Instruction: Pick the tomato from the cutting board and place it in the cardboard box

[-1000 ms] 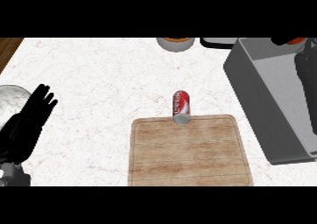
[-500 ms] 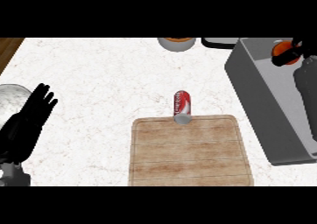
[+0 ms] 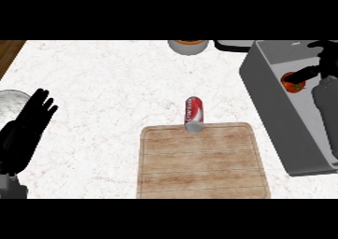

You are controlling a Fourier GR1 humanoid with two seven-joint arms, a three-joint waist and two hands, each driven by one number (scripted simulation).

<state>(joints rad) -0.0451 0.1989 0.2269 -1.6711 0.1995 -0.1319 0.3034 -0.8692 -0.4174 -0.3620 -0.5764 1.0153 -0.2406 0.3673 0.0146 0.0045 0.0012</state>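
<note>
Right hand [image 3: 330, 58], fingers spread open, hangs over the cardboard box [image 3: 264, 91], one finger by the tomato [image 3: 293, 86].

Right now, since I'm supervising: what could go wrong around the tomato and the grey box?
The red tomato shows inside the grey open box, right by the black right hand; pulling the hand back could nudge it or clip the box's wall. The red can lying at the wooden cutting board's top edge may roll if bumped.
</note>
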